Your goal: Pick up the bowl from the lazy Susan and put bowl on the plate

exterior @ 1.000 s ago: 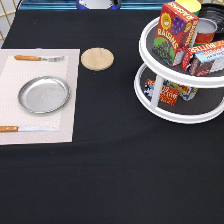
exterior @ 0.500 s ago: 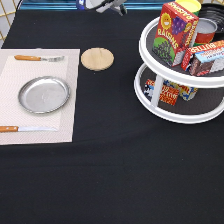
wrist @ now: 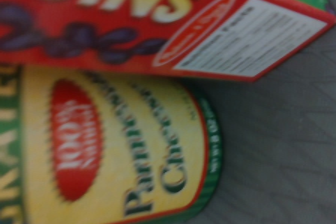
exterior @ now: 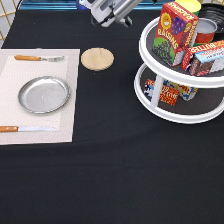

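Note:
The white two-tier lazy Susan [exterior: 149, 98] stands at the exterior view's right, its tiers crowded with boxes and cans. Only a dark glossy edge of the black bowl [exterior: 218, 9] shows on the upper tier, behind a red can at the frame's far top right. The silver plate [exterior: 44, 95] lies empty on a pale placemat at the left. My gripper [exterior: 111, 20] hangs at the top edge, left of the upper tier, open and empty. The wrist view shows a red raisins box [wrist: 150, 35] and a yellow canister [wrist: 112, 155] on the grey mat [wrist: 285, 140].
A round wooden coaster [exterior: 97, 58] lies between placemat and turntable. A fork [exterior: 38, 58] and a knife [exterior: 25, 129] lie on the placemat [exterior: 70, 125] beside the plate. A tall raisins box [exterior: 171, 31] stands at the upper tier's near edge.
My gripper has come further into the exterior view at the top and moved right toward the lazy Susan. Nothing on the table has moved.

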